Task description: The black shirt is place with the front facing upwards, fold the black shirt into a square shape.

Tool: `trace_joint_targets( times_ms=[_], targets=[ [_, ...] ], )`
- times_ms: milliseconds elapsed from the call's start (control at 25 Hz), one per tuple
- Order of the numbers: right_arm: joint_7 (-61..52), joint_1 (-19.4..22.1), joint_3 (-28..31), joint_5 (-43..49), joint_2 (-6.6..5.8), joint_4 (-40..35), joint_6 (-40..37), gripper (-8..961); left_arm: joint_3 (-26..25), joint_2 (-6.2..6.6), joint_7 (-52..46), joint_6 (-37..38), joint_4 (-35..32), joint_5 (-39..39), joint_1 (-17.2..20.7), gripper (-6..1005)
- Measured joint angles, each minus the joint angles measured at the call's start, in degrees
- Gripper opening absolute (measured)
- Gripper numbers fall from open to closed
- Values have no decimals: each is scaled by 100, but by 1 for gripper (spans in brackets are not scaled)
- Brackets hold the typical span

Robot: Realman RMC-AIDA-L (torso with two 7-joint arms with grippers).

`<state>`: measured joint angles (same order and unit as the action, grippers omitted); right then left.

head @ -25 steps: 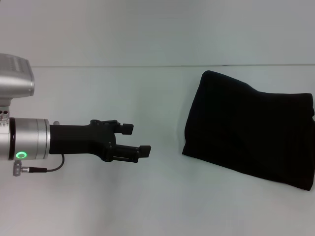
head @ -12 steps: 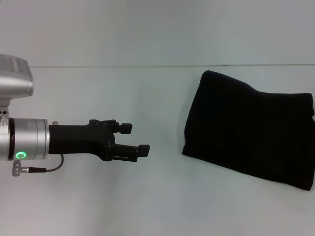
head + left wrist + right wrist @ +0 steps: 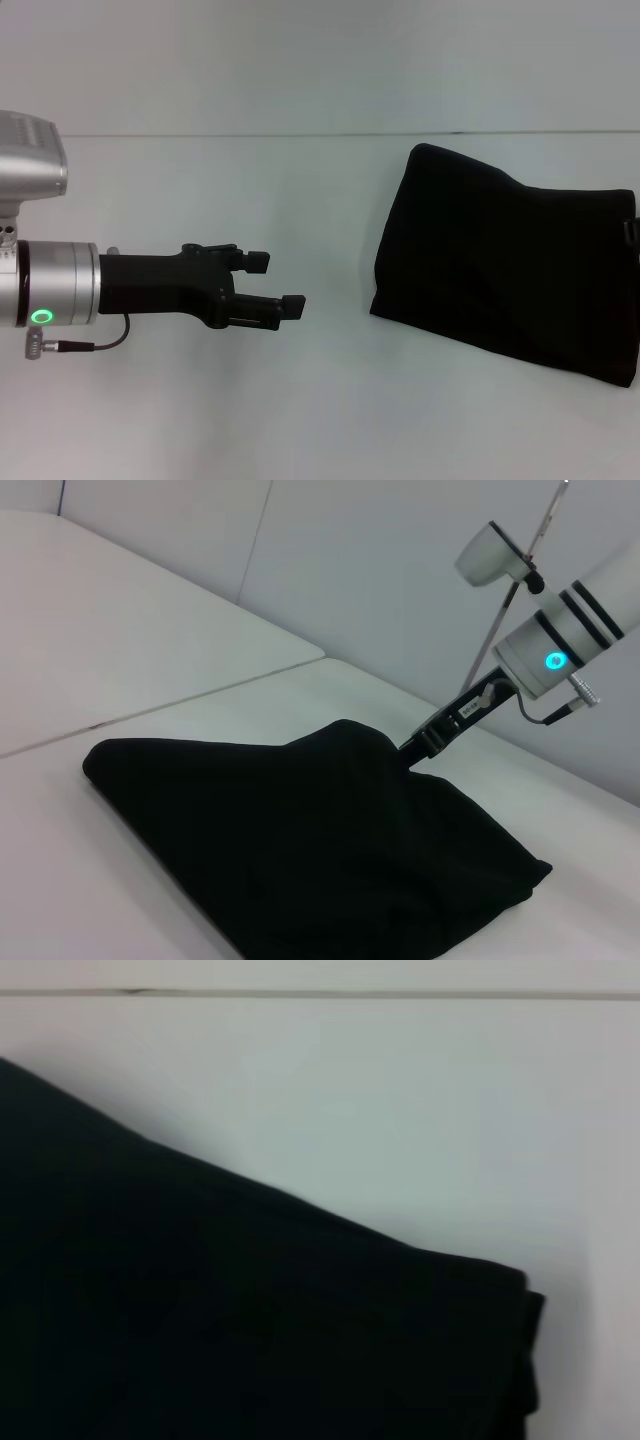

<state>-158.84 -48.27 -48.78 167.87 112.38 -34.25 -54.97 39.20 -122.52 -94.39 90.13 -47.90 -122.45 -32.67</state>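
Folding nearly done: black shirt (image 3: 505,270) lying bundled on counter (image 3: 300,400). Left pincer (image 3: 279,286) hovering apart, gaping, empty. Right pincer (image 3: 432,742) touching shirt; grip untellable. Next: squaring edges.

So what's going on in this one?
A two-armed robot is folding a black shirt on a white table. The shirt lies folded into a compact, roughly four-sided bundle on the robot's right. The left gripper hovers open over bare table, apart from the shirt. The right gripper is at the shirt's right edge.
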Motion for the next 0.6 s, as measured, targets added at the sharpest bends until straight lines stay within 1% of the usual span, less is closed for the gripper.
trace_joint_targets(
  times_ms=[240,600],
  targets=[
    [29,-85,-40,0,86,33,21,21,0,0,0,5,0,2,9,949],
    [39,-231,-114,1,154,220,133,27,0,0,0,14,0,2,21,948]
  ],
)
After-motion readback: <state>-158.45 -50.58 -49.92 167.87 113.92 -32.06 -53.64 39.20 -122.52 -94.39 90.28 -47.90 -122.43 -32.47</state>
